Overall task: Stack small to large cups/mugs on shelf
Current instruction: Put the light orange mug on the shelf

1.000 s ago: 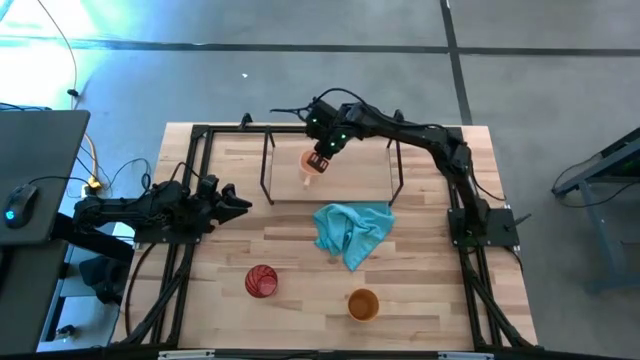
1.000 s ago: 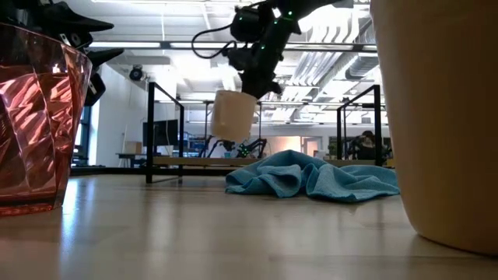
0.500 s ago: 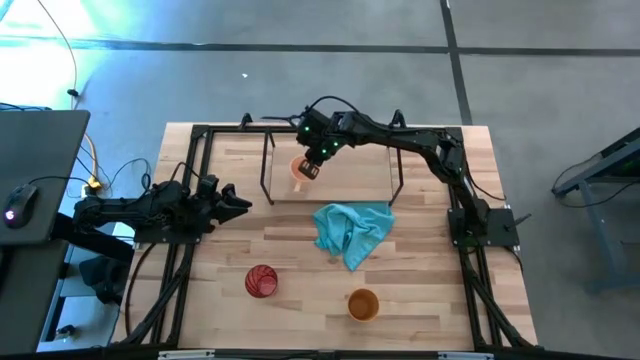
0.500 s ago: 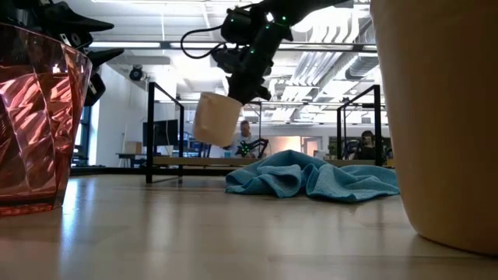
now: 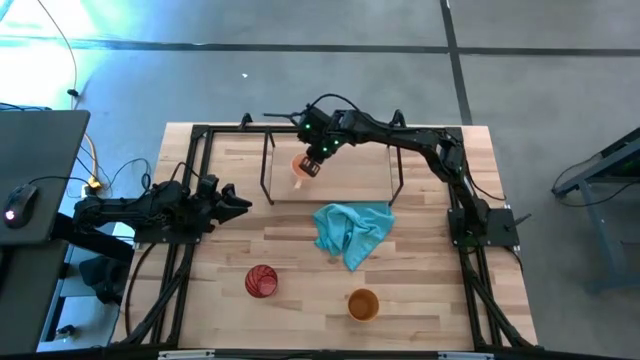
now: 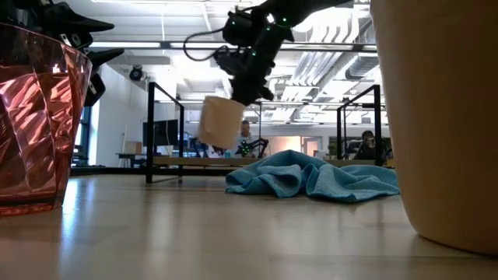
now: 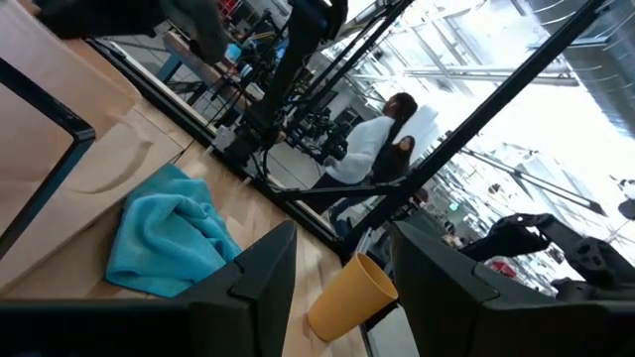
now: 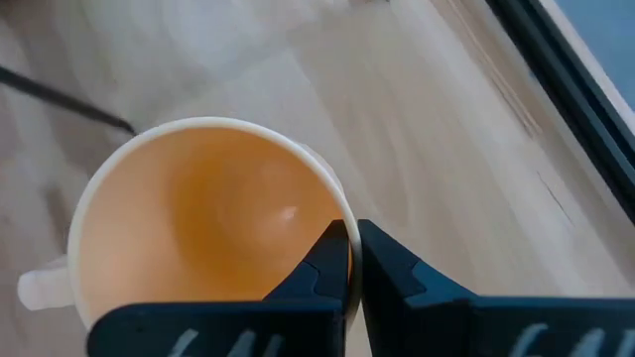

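The light orange mug [image 5: 301,169] hangs tilted over the left part of the shelf [image 5: 350,178], a light board in a thin black frame; my right gripper [image 5: 313,160] is shut on it. In the low view the mug [image 6: 219,122] hangs below that gripper [image 6: 246,87], just above the board. The red ribbed cup [image 5: 261,281] and the amber-brown cup [image 5: 363,304] stand upright on the table's near part. My left gripper [image 5: 240,204] waits open at the table's left side, touching nothing. My right gripper pinches the mug's wall at its rim [image 8: 340,214], one finger [image 8: 327,260] inside the mug and the other [image 8: 389,270] outside. The fingers come from above, pointing down. The mug is lifted clear of the board, tilted, hanging below the fingers with its handle [image 8: 38,288] on the opposite side.
A crumpled teal cloth [image 5: 350,231] lies on the table just in front of the shelf. The shelf's black uprights [image 6: 149,128] stand beside the mug. Black rails [image 5: 195,180] run along the table's edges. People sit in the room beyond the table [image 7: 382,134].
My right gripper has carried the mug toward the table's left over the shelf board, by much less than a mug's width, and a little lower. The mug, near upright a second ago, has tipped and now hangs tilted. The hold has stayed shut.
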Tool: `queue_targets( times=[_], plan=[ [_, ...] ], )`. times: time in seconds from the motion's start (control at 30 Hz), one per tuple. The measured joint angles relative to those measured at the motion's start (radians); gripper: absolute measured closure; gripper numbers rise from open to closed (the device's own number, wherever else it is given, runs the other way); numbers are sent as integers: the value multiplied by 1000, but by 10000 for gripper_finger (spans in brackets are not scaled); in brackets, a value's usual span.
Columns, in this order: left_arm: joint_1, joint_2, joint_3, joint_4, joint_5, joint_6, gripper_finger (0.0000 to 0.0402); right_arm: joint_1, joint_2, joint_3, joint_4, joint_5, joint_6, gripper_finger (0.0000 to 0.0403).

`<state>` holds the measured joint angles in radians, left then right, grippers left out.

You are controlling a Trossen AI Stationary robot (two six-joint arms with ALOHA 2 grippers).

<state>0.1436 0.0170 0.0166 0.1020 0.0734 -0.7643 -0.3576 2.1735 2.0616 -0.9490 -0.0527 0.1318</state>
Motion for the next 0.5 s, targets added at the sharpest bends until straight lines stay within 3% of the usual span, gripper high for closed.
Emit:
queue_targets(
  times=[0.2,0.5],
  plan=[
    [0,0,0,0,0,-1,247,-13,0,0,-254,68,-25,403],
    [0,0,0,-1,1,6,247,-23,-40,1,-332,102,-33,403]
  ],
)
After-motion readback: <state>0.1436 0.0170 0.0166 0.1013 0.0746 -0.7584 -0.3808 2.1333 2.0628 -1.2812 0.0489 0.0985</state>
